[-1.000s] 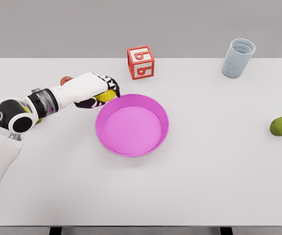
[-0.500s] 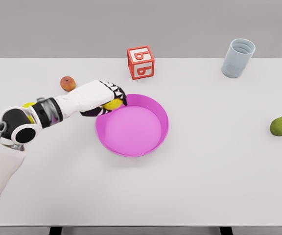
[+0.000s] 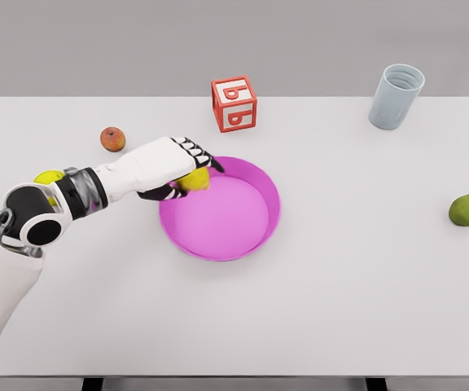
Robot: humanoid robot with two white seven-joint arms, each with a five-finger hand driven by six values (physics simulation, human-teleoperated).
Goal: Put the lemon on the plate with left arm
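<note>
Where the white left arm reaches in from the lower left, its left hand is clasped around the lemon, which sits under the palm with the dark-tipped fingers curled over its top. Only the lower part of the yellow fruit shows below the hand. Hand and lemon are over the far-left rim of the pink plate, just inside its edge; from this high angle it is hard to say whether the lemon touches the plate or is held clear of it.

On the white surface, a small red apple lies to the left of the hand, well apart from the plate. Another yellow-green fruit peeks out behind the forearm near the elbow joint, mostly hidden. A red-and-white letter block stands just beyond the plate's far rim, and a pale blue cup stands upright towards the far right corner. A green pear lies near the right edge, well away from everything else.
</note>
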